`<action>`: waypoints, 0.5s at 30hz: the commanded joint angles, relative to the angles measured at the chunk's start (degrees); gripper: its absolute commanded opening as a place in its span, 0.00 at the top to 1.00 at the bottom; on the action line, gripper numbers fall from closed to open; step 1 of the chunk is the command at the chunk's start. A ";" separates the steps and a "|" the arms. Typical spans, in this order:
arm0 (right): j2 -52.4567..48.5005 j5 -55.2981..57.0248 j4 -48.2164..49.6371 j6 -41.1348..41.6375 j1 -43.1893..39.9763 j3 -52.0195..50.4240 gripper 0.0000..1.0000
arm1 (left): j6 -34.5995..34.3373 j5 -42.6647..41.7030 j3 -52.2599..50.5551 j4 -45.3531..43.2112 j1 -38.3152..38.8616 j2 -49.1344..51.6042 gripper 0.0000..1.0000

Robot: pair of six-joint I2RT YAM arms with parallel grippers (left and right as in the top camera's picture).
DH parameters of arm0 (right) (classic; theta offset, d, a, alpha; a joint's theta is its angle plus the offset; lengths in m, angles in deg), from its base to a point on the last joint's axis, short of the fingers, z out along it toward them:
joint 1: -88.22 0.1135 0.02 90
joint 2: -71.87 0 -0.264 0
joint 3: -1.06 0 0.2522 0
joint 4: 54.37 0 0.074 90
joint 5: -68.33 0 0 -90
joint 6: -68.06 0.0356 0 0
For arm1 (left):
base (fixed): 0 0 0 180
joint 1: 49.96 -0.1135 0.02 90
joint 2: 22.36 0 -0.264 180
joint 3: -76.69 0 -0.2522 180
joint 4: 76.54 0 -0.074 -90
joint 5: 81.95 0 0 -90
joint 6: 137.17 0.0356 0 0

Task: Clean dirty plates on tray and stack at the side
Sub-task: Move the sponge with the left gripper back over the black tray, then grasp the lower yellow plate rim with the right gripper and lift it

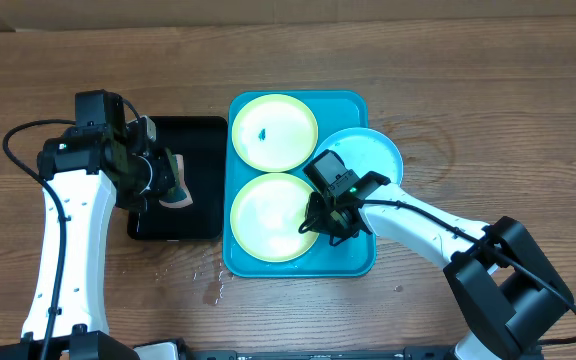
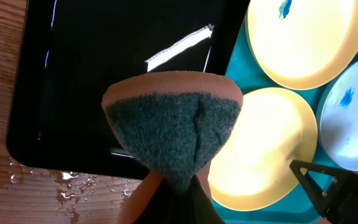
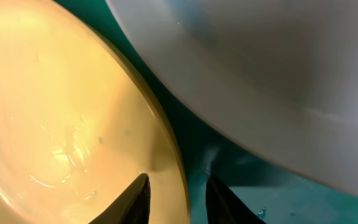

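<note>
**Right jaws astride a plate rim, sponge pinched at left**

Closest up, the right jaws stand slightly parted. One finger (image 3: 137,198) is over the near yellow plate (image 1: 268,215) and the other is outside its rim, clamping nothing that I can see. That plate lies at the front of the turquoise tray (image 1: 353,262). Water beads (image 1: 213,282) dot the counter (image 1: 468,90) beside it. The left jaws pinch a folded sponge (image 2: 173,134) above the black tray (image 1: 183,225). Further back, the blue plate (image 1: 378,150) overhangs the tray's right rim. The far yellow plate (image 1: 273,131), smudged blue, fills the back.
</note>
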 commanded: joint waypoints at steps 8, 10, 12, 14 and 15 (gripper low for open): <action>-0.13 0.57 1.31 0.28 0.28 -0.31 0.96 | 2.23 -1.11 -0.42 -0.24 0.09 -0.44 0.96; -0.13 0.55 1.27 0.28 0.28 -0.31 0.96 | 2.40 -1.11 -0.42 -0.24 0.09 -0.44 0.96; -0.13 0.55 1.16 0.26 0.28 -0.31 0.96 | 2.40 -1.11 -0.42 -0.26 0.09 -0.44 0.96; -0.13 0.46 1.11 0.26 0.28 -0.31 0.96 | 2.40 -1.09 -0.42 -0.26 0.09 -0.44 0.96; -0.13 0.13 1.11 0.22 0.28 -0.31 0.96 | 2.47 -1.09 -0.42 -0.26 0.09 -0.44 0.96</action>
